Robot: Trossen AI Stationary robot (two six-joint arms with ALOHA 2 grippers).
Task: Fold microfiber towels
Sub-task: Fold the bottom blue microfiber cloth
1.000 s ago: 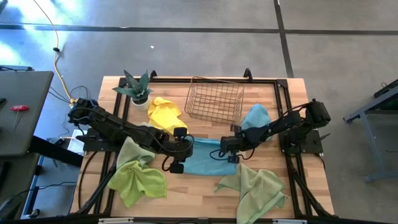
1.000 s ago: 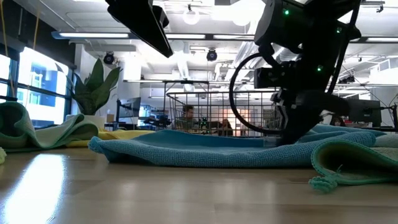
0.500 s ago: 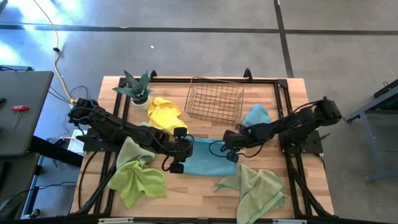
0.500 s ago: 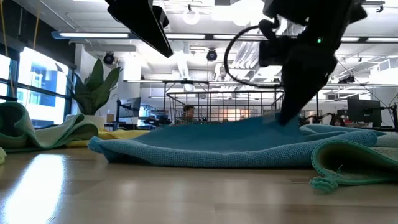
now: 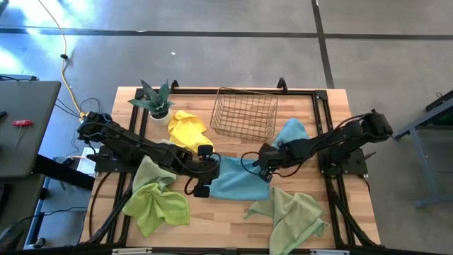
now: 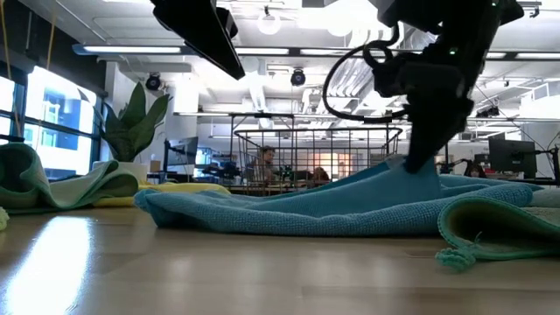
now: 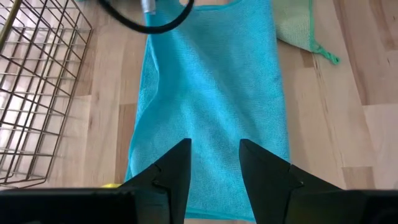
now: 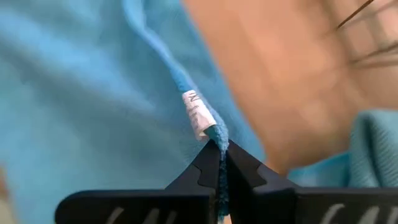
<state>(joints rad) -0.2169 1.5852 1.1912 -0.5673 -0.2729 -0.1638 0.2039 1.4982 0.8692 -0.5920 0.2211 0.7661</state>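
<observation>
A light blue towel (image 5: pixel 237 183) lies spread at the table's middle. My right gripper (image 5: pixel 262 161) is shut on its far right corner, which stands raised in the low view (image 6: pixel 411 171). My left gripper (image 7: pixel 214 163) hangs open above the towel's left end (image 5: pixel 207 173), with the cloth showing between its fingers and nothing held. A yellow towel (image 5: pixel 185 129), a lime green towel (image 5: pixel 157 203), a sage green towel (image 5: pixel 291 216) and a second light blue towel (image 5: pixel 290 132) lie crumpled around it. My right gripper pinches the blue towel's edge (image 8: pixel 214 134) between its two shut fingers, right beside a small white label (image 8: pixel 198 115). The fingers come from above, slanting down from the table's right. That corner is lifted clear, and the cloth slopes down from it to the rest, which lies on the table (image 6: pixel 262 214).
A wire basket (image 5: pixel 244 113) stands at the far middle, with a spiky potted plant (image 5: pixel 154 99) at the far left. Bare wood (image 5: pixel 219 223) shows along the near edge between the green towels.
My right gripper has risen and gone a little toward the far edge while rolling its wrist, staying shut on the blue towel. The towel's right corner has come up off the table into a slope; its left part has stayed flat, drawn slightly rightward.
</observation>
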